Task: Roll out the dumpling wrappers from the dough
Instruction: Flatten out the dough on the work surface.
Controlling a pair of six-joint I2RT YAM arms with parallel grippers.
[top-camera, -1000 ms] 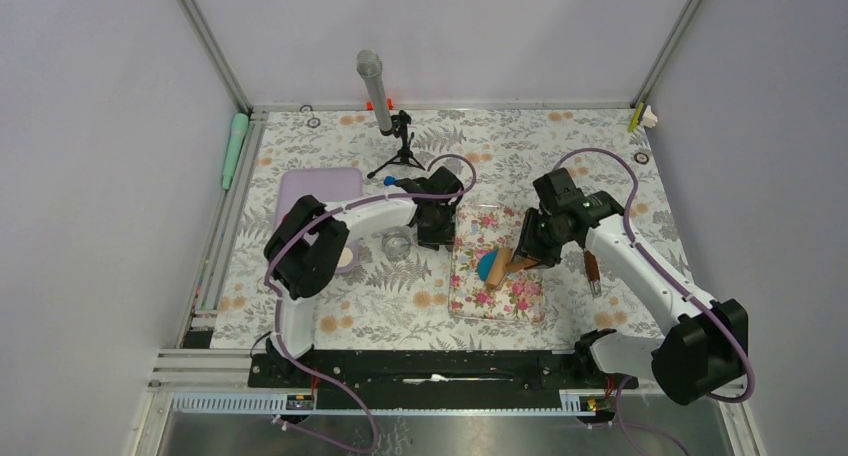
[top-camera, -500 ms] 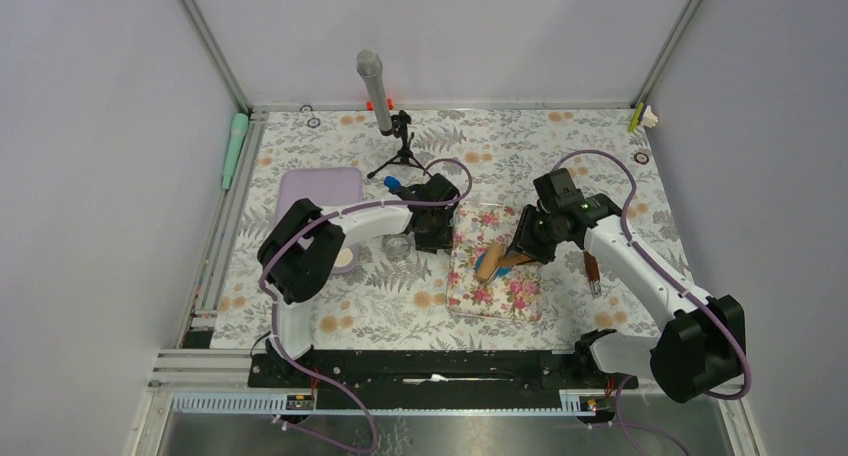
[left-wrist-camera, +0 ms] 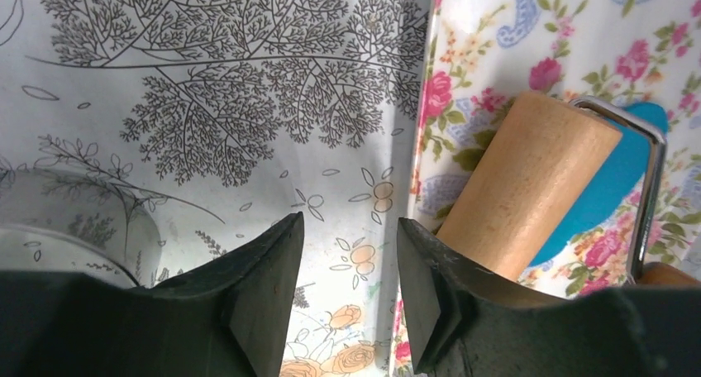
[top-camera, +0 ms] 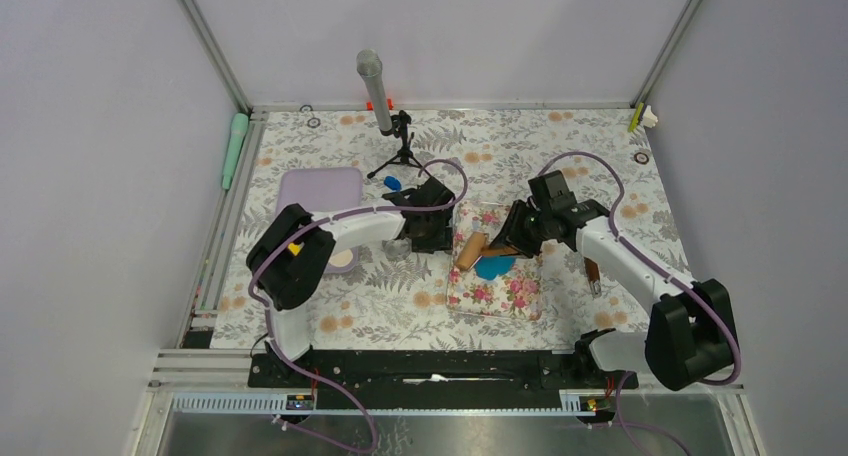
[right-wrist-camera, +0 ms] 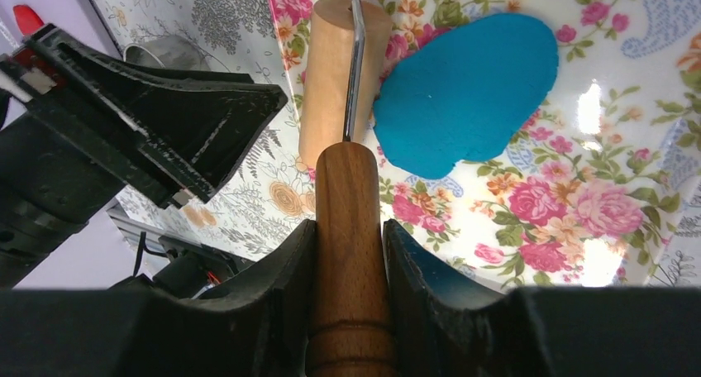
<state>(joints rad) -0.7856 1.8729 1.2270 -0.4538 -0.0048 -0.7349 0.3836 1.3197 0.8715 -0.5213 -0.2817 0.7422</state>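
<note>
Dough (right-wrist-camera: 467,88) lies flat on the flowered mat (right-wrist-camera: 579,195), just beside the roller (right-wrist-camera: 331,71). Right gripper (right-wrist-camera: 347,240) grasps its handle; left gripper (left-wrist-camera: 350,261) is released, holding nothing.

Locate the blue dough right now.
Top view, centre: dough lies flat on the floral mat, beside the wooden roller held by the right end effector.

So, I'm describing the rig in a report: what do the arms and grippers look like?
Left arm and right arm: white links, bulky black joint housings, a purple cable looping along each. The left gripper and right gripper are black, with two wedge-shaped fingers.
</note>
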